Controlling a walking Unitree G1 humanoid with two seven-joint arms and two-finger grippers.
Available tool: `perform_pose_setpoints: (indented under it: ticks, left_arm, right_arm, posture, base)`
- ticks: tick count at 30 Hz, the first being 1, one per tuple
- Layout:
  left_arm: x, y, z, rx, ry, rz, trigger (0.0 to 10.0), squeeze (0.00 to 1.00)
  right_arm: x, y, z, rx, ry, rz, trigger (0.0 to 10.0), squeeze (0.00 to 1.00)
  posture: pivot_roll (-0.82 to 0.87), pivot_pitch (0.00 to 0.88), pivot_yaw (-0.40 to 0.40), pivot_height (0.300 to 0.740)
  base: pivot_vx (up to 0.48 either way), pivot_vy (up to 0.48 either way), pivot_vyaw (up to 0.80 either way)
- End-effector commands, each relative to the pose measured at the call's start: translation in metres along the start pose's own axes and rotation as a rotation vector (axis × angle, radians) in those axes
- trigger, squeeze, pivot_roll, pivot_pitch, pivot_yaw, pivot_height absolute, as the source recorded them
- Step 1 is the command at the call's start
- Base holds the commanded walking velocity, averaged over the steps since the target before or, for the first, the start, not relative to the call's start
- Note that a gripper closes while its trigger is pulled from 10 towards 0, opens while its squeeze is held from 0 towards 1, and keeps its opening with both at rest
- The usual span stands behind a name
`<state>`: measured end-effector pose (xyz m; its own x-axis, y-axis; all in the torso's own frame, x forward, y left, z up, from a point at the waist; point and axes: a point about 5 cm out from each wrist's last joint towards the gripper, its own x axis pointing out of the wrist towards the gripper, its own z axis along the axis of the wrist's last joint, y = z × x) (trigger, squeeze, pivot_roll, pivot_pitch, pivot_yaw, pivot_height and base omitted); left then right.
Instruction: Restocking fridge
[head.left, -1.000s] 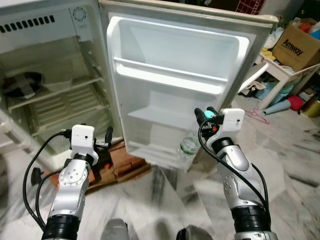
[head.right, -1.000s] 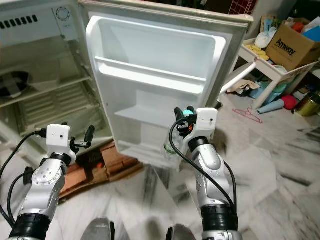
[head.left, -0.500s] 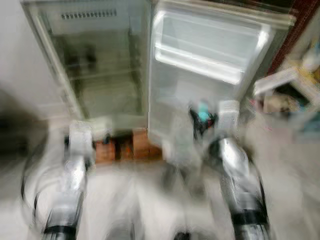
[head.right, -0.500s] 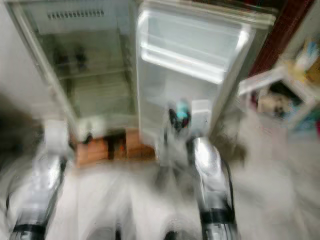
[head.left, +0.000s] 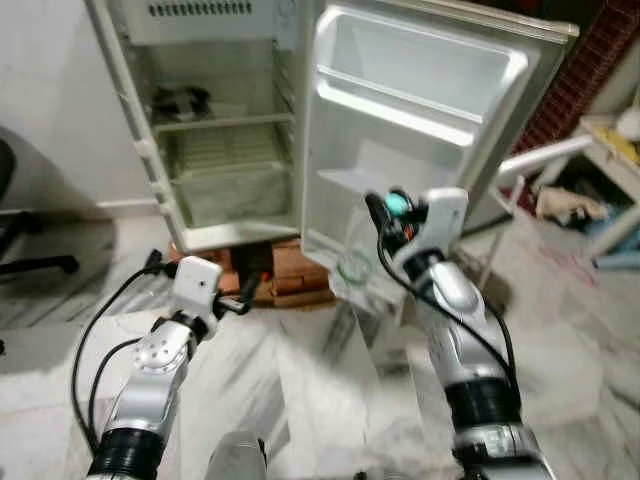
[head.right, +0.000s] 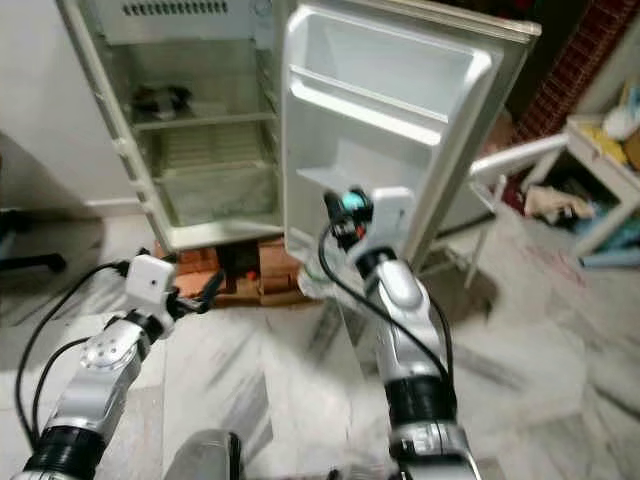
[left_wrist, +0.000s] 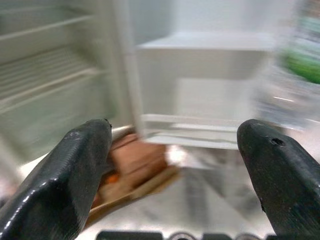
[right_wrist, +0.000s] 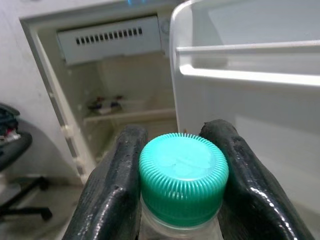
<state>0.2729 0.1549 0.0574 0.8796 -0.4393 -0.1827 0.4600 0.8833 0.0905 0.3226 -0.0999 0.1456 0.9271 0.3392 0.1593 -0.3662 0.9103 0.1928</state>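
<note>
Right end effector (right_wrist: 177, 170) pinches clear bottle (head.left: 356, 262) at neck, fingers (right_wrist: 112, 185) either side of teal cap (right_wrist: 183, 173); bottle hangs upright in air, just before open fridge door (head.left: 420, 120). Left end effector (left_wrist: 175, 165) spread wide, holding nothing, low near brick stack (head.left: 285, 282) under fridge (head.left: 205, 110). Fridge shelves mostly bare; dark item (head.left: 180, 98) on upper shelf.

Premises are presenting as a lived-in home. A small fridge (head.left: 330, 110) is standing open on bricks (head.left: 285, 280) over a marble floor (head.left: 300, 390). A white side table (head.right: 590, 150) is holding household clutter, and an office chair (head.left: 15, 230) is sitting by the wall.
</note>
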Motion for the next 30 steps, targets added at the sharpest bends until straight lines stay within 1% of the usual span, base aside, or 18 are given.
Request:
perform_pose_setpoints:
  ticks: [1,3,4,8,11,12,14,16,20,22,25,30]
  left_arm:
    - [0.006,-0.007,0.004,0.001,-0.001,-0.078,10.0,0.0]
    - [0.015,-0.019,0.012,0.016,-0.014,-0.172,10.0,0.0]
    - [0.018,-0.021,0.014,0.025,-0.018,-0.191,10.0,0.0]
    - [0.029,-0.029,0.02,0.042,-0.034,-0.226,10.0,0.0]
    - [0.039,-0.031,0.023,0.057,-0.043,-0.196,10.0,0.0]
    - [0.041,-0.031,0.024,0.06,-0.043,-0.184,10.0,0.0]
    - [0.043,-0.03,0.024,0.072,-0.042,-0.171,10.0,0.0]
    - [0.045,-0.028,0.024,0.072,-0.04,-0.156,10.0,0.0]
    - [0.045,-0.025,0.022,0.08,-0.032,-0.145,10.0,0.0]
    - [0.045,-0.02,0.02,0.09,-0.026,-0.127,10.0,0.0]
    - [0.045,-0.015,0.018,0.097,-0.023,-0.109,10.0,0.0]
    - [0.046,-0.009,0.018,0.104,-0.023,-0.082,10.0,0.0]
  right_arm:
    - [0.009,0.01,0.007,0.015,-0.036,0.03,10.0,0.0]
    - [0.018,0.019,0.011,0.061,-0.047,0.042,10.0,0.0]
    - [0.021,0.022,0.012,0.076,-0.047,0.049,10.0,0.0]
    - [0.027,0.032,0.018,0.136,-0.037,0.085,10.0,0.0]
    - [0.027,0.04,0.021,0.194,-0.006,0.144,10.0,0.0]
    - [0.026,0.042,0.021,0.213,0.005,0.166,10.0,0.0]
    - [0.024,0.043,0.02,0.212,0.018,0.185,10.0,0.0]
    - [0.017,0.039,0.016,0.205,0.044,0.215,10.0,0.0]
    - [0.013,0.037,0.015,0.206,0.062,0.234,10.0,0.0]
    - [0.009,0.037,0.014,0.206,0.085,0.254,10.0,0.0]
    - [0.006,0.038,0.014,0.213,0.101,0.283,10.0,0.0]
    - [0.001,0.039,0.013,0.194,0.127,0.341,10.0,0.0]
  posture:
    - [0.07,0.024,-0.056,0.74]
    - [0.07,0.023,-0.057,0.74]
    - [0.07,0.021,-0.057,0.74]
    - [0.07,0.017,-0.057,0.74]
    - [0.06,0.014,-0.054,0.74]
    - [0.06,0.014,-0.054,0.74]
    - [0.05,0.012,-0.052,0.74]
    - [0.05,0.012,-0.047,0.74]
    - [0.05,0.011,-0.042,0.74]
    - [0.05,0.01,-0.039,0.74]
    - [0.05,0.009,-0.039,0.74]
    - [0.05,0.003,-0.042,0.74]
  base:
    - [0.0,0.0,0.0]
    - [0.0,0.0,0.0]
    - [0.0,0.0,0.0]
    - [0.0,0.0,0.0]
    - [0.0,0.0,0.0]
    - [0.0,0.0,0.0]
    - [0.0,0.0,0.0]
    - [0.0,0.0,0.0]
    - [0.0,0.0,0.0]
    - [0.0,0.0,0.0]
    - [0.0,0.0,0.0]
    - [0.0,0.0,0.0]
